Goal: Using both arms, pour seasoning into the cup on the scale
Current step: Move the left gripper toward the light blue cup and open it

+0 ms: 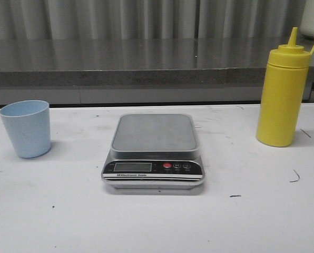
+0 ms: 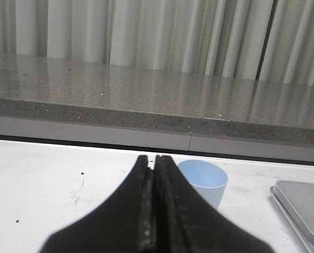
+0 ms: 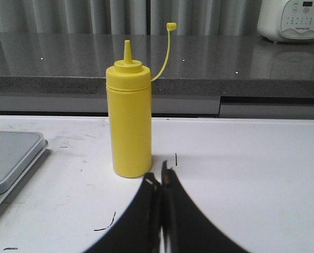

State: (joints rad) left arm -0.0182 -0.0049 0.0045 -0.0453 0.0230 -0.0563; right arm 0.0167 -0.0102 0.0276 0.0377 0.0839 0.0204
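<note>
Cup: I see the light blue cup (image 1: 25, 128) upright, table's (image 1: 157, 221) left side, off the scale (image 1: 153, 152).
Bottle: yellow seasoning bottle (image 1: 282, 97) upright, right side, uncapped.
Left gripper (image 2: 155, 161): jaws pressed together, empty.
Right gripper (image 3: 160, 176): jaws pressed together, empty.

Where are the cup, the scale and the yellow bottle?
cup (image 1: 25, 129), front view, middle of its side wall
scale (image 1: 154, 132), front view, centre of the steel platform
bottle (image 1: 281, 100), front view, middle of its body
</note>
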